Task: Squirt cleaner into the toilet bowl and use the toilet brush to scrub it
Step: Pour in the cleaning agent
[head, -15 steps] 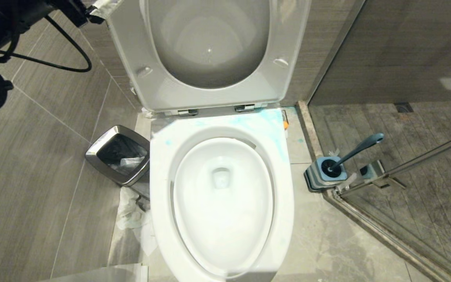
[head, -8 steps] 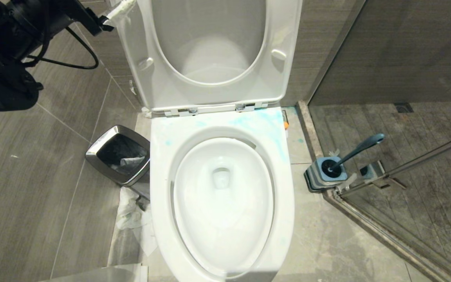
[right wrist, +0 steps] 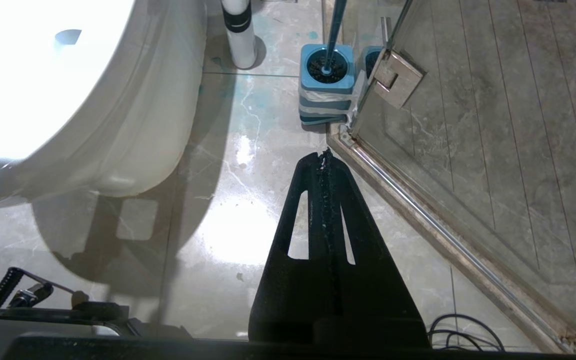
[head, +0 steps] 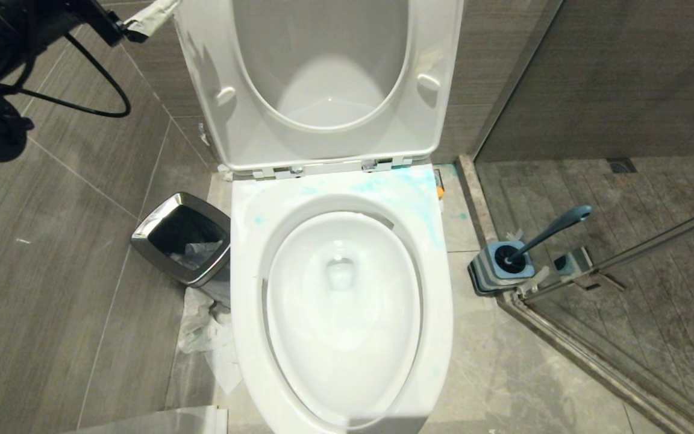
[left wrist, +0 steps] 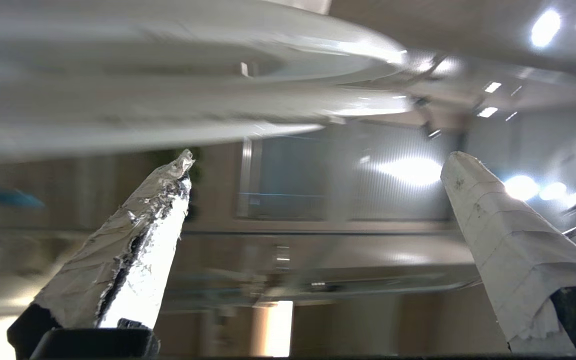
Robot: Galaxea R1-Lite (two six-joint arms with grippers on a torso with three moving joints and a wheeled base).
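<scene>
Toilet bowl [head: 341, 301] open, seat up — blue smears along its back rim.
Toilet brush [head: 549, 234] stands in its holder [head: 494, 271] by the shower-door corner; left gripper [left wrist: 313, 160], jaws apart, beside the raised seat; right gripper [right wrist: 324, 156] — jaws together — above the floor.

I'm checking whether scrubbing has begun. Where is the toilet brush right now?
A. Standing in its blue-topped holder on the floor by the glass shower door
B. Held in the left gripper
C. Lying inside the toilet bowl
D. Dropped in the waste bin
A: the toilet brush leans out of its holder to the right of the toilet bowl, and no gripper is on it.
</scene>
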